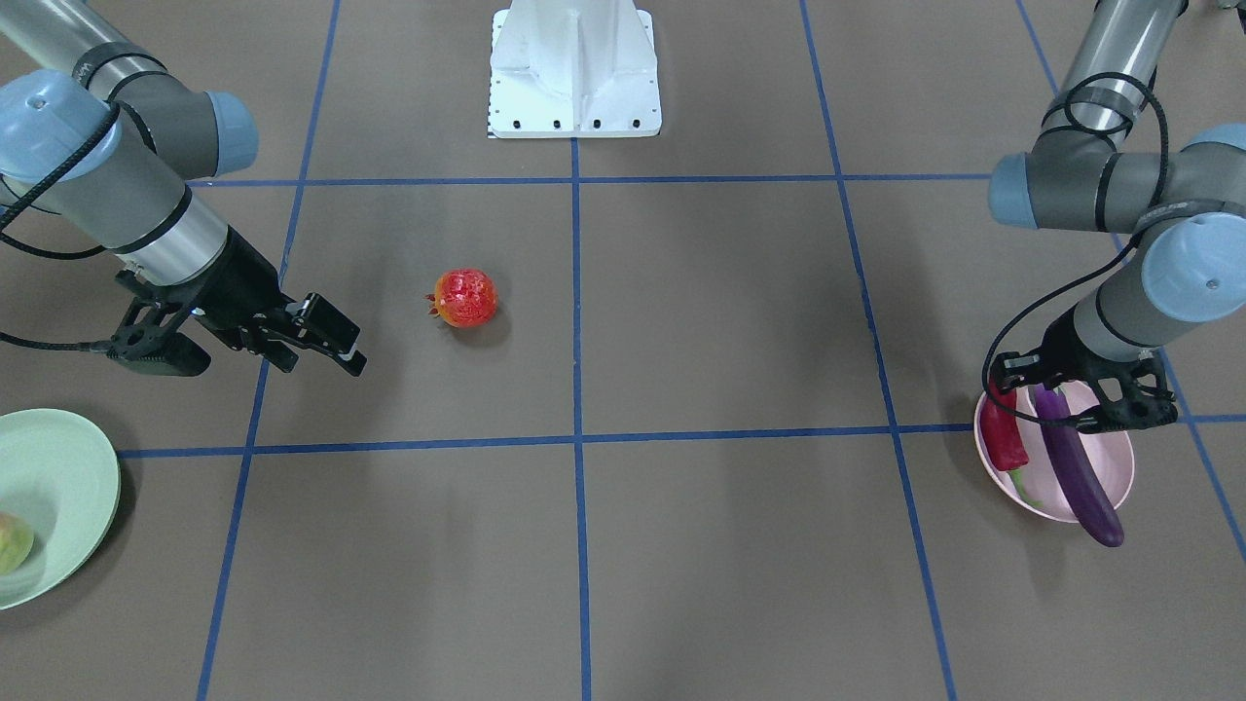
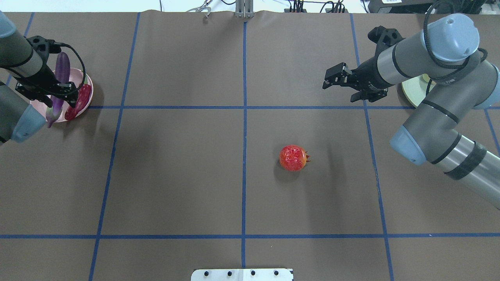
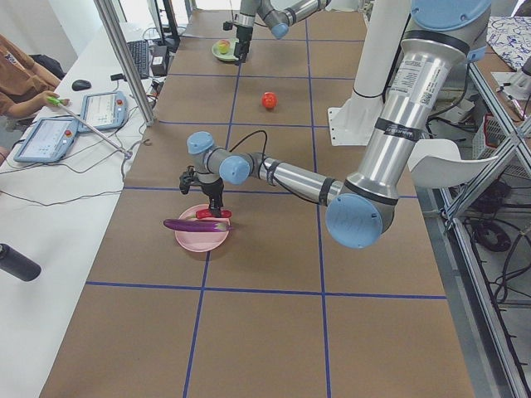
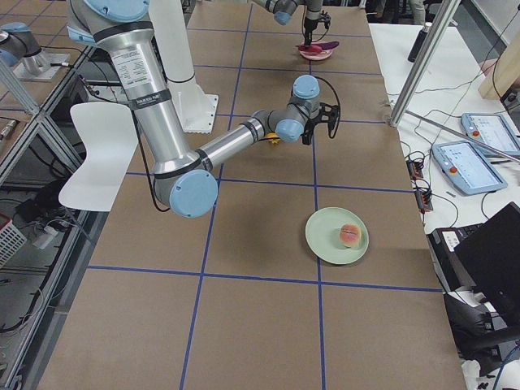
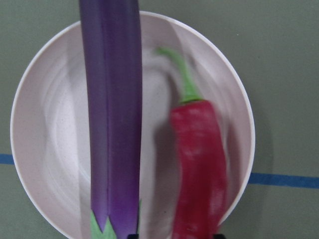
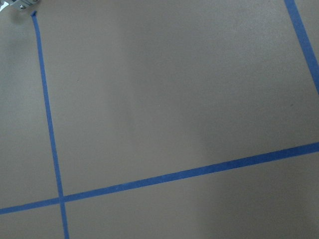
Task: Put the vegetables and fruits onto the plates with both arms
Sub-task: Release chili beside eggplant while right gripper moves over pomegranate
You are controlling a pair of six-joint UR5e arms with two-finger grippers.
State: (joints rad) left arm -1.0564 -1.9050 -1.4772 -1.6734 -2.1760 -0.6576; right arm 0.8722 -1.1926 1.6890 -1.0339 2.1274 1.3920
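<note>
The purple eggplant (image 5: 112,124) and the red chili (image 5: 199,164) lie side by side in the pink plate (image 2: 84,78). My left gripper (image 2: 61,102) hovers open just above them, holding nothing. The pomegranate (image 2: 293,157) sits alone on the table mat, right of centre in the overhead view. My right gripper (image 2: 339,90) is open and empty, above the mat and some way beyond the pomegranate. The peach (image 4: 350,236) rests in the green plate (image 4: 325,244), which the right arm partly hides in the overhead view.
The white pedestal base (image 1: 574,73) stands at the robot's edge of the table. Blue tape lines (image 2: 244,128) divide the brown mat into squares. A person's sleeve and tablets (image 3: 50,124) are at a side desk beyond the table.
</note>
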